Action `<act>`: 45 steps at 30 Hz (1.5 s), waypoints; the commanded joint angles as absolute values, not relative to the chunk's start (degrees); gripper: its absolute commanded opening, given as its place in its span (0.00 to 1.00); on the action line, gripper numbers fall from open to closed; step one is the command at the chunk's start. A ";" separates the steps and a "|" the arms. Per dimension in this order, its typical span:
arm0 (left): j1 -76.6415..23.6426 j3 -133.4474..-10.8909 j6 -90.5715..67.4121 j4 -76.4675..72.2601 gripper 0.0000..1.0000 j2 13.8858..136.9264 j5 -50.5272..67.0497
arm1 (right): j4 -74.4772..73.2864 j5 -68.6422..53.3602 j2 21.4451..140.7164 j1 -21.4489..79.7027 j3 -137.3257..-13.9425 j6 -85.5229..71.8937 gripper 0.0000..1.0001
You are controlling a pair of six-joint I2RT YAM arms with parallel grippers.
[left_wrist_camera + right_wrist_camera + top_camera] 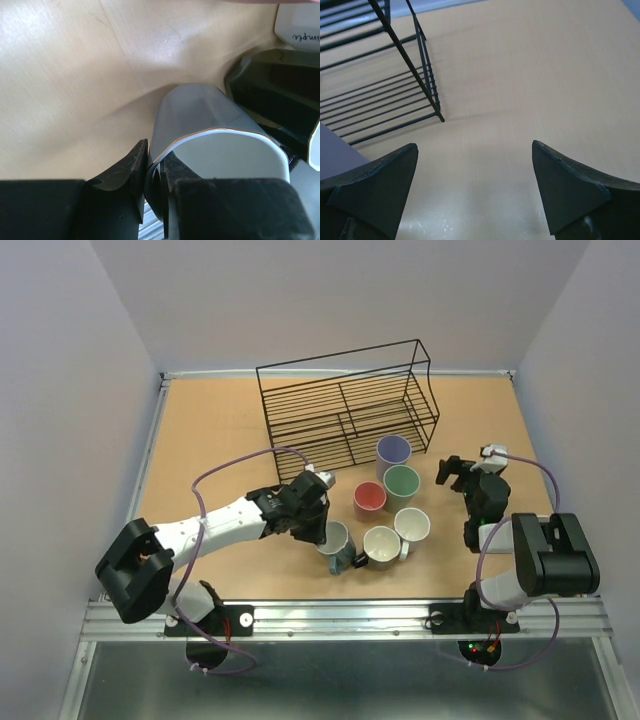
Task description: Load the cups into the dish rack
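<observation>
My left gripper [322, 530] is shut on the rim of the grey-blue mug [337, 542], one finger inside and one outside; the left wrist view shows this gripper [156, 162] and mug [200, 115] close up. Beside it stand the black mug [382, 545], the white mug [412, 525], and the pink-red [370, 498], green [401, 483] and lavender [393, 452] tumblers. The black wire dish rack [345, 405] stands behind them with no cups in it. My right gripper [470, 472] is open and empty, right of the cups; it also shows in the right wrist view [475, 195].
The black mug [270, 85] and the white mug [300, 25] sit close to the right of the held mug. The rack's corner [395, 65] and the lavender tumbler [332, 150] lie ahead and to the left of my right gripper. Grey walls bound the table.
</observation>
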State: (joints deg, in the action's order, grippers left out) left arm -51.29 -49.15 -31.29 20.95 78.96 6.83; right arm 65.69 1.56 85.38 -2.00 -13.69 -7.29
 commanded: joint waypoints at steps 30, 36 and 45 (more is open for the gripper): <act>-50.72 -92.72 -29.45 26.29 0.00 72.33 -2.81 | 8.08 -31.09 57.74 1.76 -55.19 -76.62 1.00; -45.46 -94.75 -30.58 19.18 0.00 75.49 -0.26 | 11.41 -41.38 57.39 5.27 -57.84 -77.78 1.00; -38.15 -83.95 -39.54 -1.90 0.00 72.86 11.16 | 18.84 -47.01 55.63 8.79 -54.49 -83.07 0.95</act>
